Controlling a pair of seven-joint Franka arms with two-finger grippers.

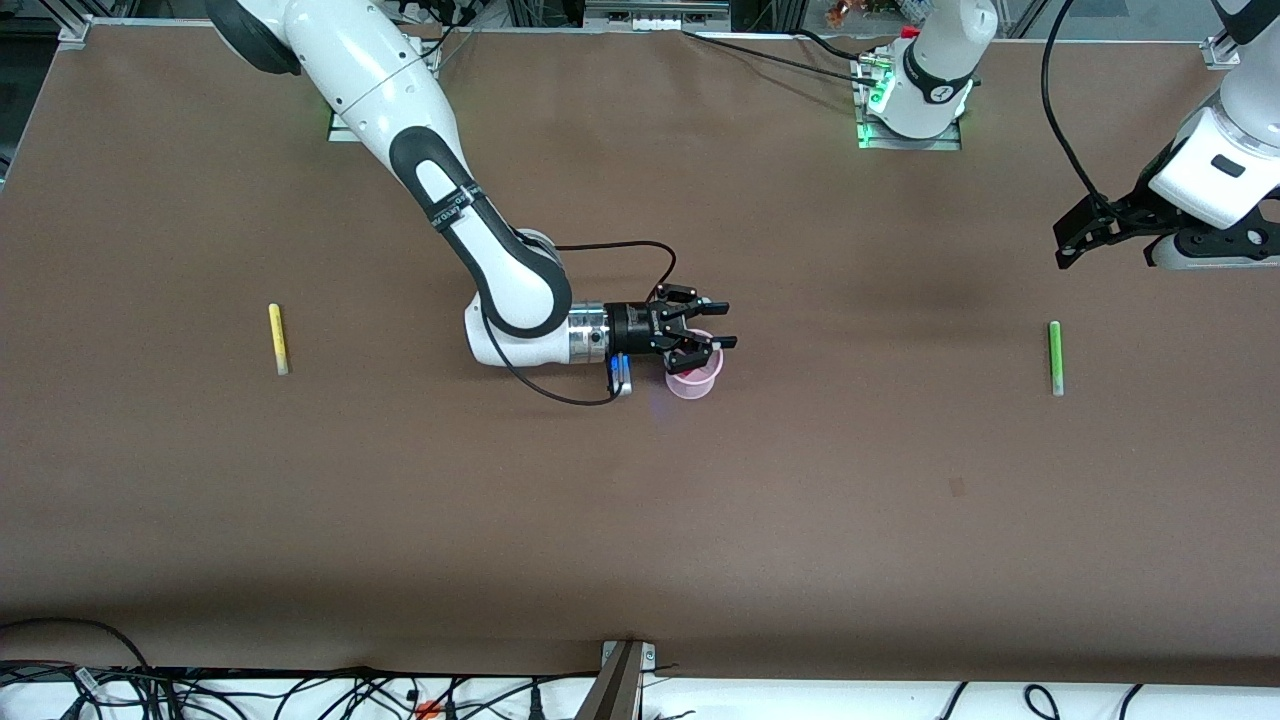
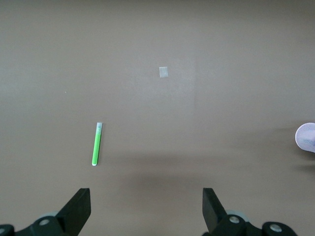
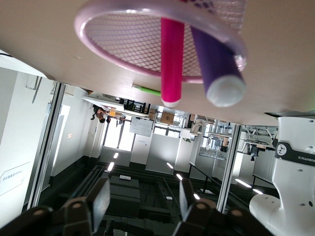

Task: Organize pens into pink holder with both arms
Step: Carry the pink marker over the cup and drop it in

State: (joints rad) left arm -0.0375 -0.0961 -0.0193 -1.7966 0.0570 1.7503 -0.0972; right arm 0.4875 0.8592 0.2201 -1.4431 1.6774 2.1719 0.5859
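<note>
On the brown table (image 1: 640, 520), the right tool (image 1: 712, 341) hung spread and empty over the light, tippable pink holder (image 1: 694, 380), the left tool (image 2: 146, 206) gaped above the green pen (image 1: 1054, 357), stiff and slim, probably best pinched mid-barrel, like the yellow pen (image 1: 277, 338).

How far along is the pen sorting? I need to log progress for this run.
About halfway. Done: the magenta pen and purple pen stand in the pink holder. In hand: nothing; the right gripper is open over the holder, and the left gripper hangs open above the green pen. Left: the green pen and the yellow pen, both lying on the table.
</note>
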